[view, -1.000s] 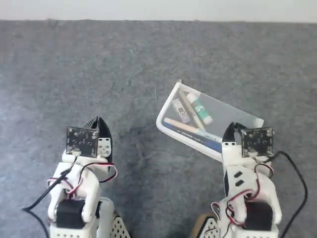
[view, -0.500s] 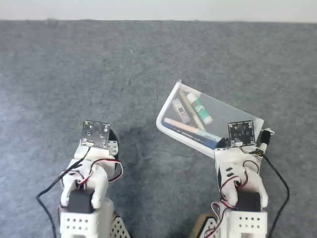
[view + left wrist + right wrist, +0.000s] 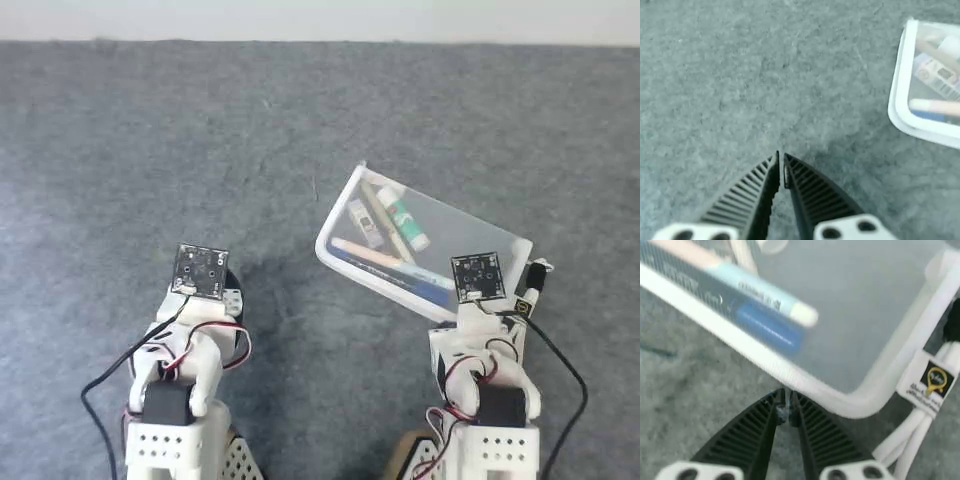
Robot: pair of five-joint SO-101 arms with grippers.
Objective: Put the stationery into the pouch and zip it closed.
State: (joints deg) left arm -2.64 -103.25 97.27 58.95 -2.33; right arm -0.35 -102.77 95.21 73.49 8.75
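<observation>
Right of centre on the grey surface [image 3: 150, 130] lies the clear pouch [image 3: 470, 238], slanted, with the stationery [image 3: 385, 232] already inside. Pens, a glue stick and a small block are bunched toward its far-left end. Whether the zip along the white rim is run shut I cannot tell.

The right claw [image 3: 785, 402] sits at the pouch's near rim by the right-hand corner, its jaws drawn together to a hairline. If anything is nipped between the tips, it is too small to make out. The left claw [image 3: 781, 161] hangs over bare surface well to the pouch's left, likewise closed and empty.

Filling looks done, so the zip is what remains. One claw should pin a corner while the other draws the pull straight along the rim, low and slow, so the light pouch neither skids nor buckles. A white cable [image 3: 912, 437] trails just beside that right corner and could snag. Open surface lies wide to the left and beyond the pouch. Room by the arm bases is tight.
</observation>
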